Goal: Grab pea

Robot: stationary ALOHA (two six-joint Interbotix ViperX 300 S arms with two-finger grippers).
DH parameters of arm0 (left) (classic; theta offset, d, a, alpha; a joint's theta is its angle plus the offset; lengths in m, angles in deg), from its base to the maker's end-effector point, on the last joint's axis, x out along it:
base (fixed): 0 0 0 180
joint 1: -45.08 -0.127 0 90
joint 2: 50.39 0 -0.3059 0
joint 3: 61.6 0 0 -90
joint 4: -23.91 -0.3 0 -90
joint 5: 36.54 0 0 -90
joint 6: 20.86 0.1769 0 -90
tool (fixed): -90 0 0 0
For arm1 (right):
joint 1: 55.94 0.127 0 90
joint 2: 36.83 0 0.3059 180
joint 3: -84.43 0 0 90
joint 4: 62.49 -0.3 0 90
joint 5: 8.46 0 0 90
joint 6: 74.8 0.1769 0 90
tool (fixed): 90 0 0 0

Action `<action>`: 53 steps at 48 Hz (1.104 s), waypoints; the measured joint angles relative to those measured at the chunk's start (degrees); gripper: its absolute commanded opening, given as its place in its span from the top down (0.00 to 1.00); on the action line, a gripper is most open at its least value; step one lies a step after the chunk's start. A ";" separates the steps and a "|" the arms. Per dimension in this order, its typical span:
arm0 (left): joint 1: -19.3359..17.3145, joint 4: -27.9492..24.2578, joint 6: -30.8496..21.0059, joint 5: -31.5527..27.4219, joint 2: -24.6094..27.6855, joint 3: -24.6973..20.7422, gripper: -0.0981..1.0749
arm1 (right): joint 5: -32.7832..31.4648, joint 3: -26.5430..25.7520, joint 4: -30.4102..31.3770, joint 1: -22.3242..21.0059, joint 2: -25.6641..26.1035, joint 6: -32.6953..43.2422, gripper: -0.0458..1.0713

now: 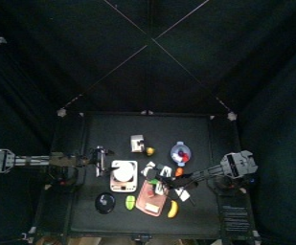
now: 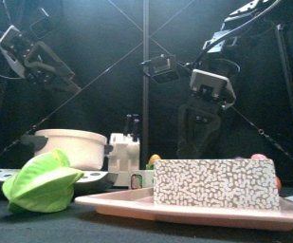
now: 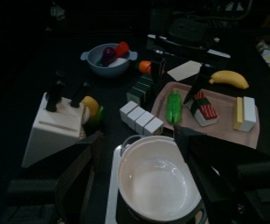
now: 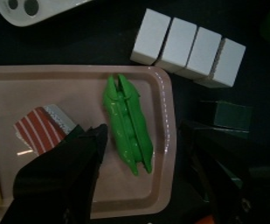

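Bright green pea pod on pale pink tray; red-and-white striped block; white cubes; yellow banana; black-and-white speckled box; white pot.

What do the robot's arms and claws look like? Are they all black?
Yes, mostly. Both arms are black with boxy joints. The right gripper has two flat, dull black fingers, chunky and rounded at the tips. In the front view, the left arm shows shiny grey patches on its black casing.
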 measured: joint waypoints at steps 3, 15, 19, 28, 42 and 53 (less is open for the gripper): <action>0.00 0.09 0.00 -0.09 0.00 0.09 0.08 | -0.09 -0.09 -0.18 0.00 -0.26 -0.09 0.12; -0.26 0.09 0.00 0.00 0.00 0.18 0.08 | 0.53 -0.09 -2.11 -0.18 -1.67 0.00 0.18; -0.44 0.09 0.00 0.00 0.00 0.26 0.08 | 1.32 0.00 -2.90 -0.18 -2.29 0.00 0.19; -0.62 0.09 0.00 0.00 0.00 0.26 0.08 | 2.02 -0.09 -3.25 -0.18 -3.78 0.00 0.21; -0.70 0.00 0.00 0.00 0.00 0.26 0.08 | 2.11 -0.09 -3.25 -0.18 -4.04 -0.09 0.22; -0.79 0.09 0.00 0.00 -0.18 0.26 0.08 | 2.11 -0.18 -3.16 -0.18 -4.39 0.00 0.22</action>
